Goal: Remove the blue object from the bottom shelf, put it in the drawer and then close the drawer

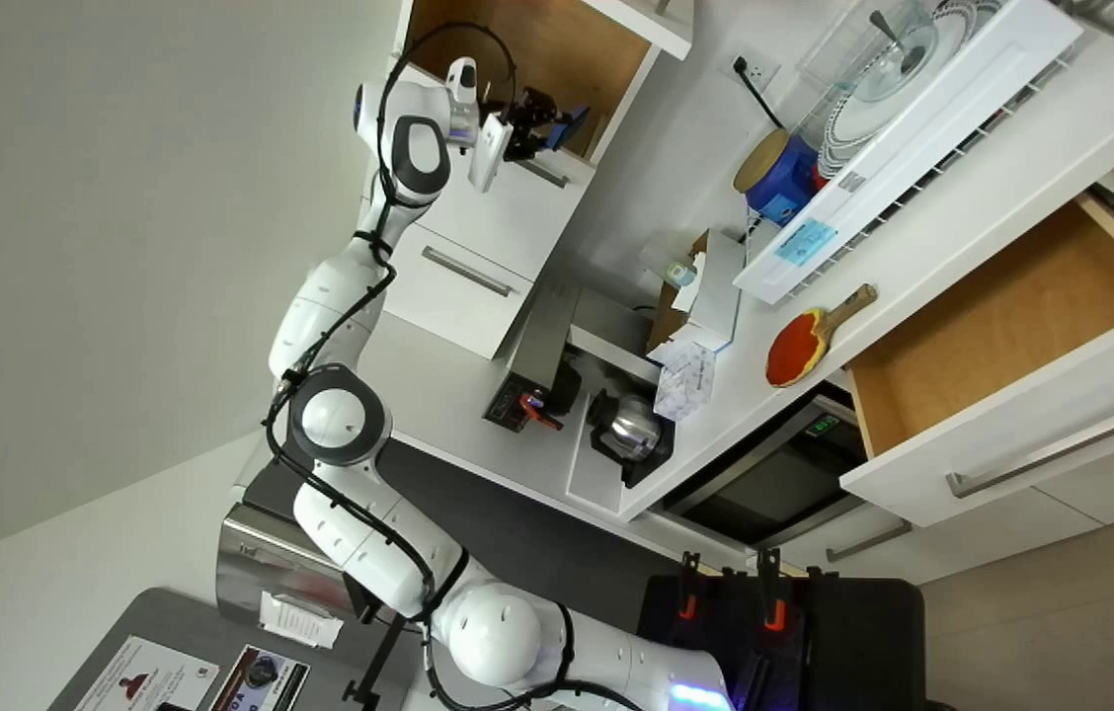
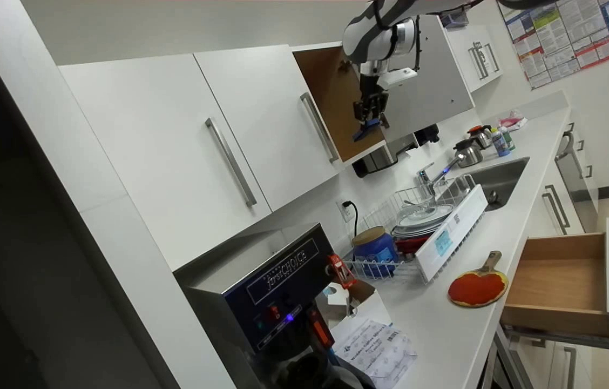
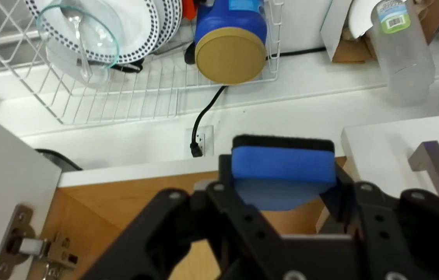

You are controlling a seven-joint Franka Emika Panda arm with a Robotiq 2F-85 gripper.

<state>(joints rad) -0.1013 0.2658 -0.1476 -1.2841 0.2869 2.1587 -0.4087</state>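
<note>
While the drawer point(image 1: 1021, 326) stood pulled out below the surface point(image 2: 428, 335), the end effector point(image 3: 283, 175) had the blue block point(image 3: 283, 165) clamped in its grip, up at the mouth of the open cabinet point(image 2: 323, 81), as both ext. views showed. A red paddle point(image 2: 477, 289) lay on the surface nr the drawer; a blue jar point(image 2: 376, 254) sat by the plates point(image 3: 136, 35) in the rack point(image 3: 153, 93), w/ a white panel point(image 2: 458, 227) along its front.
</note>
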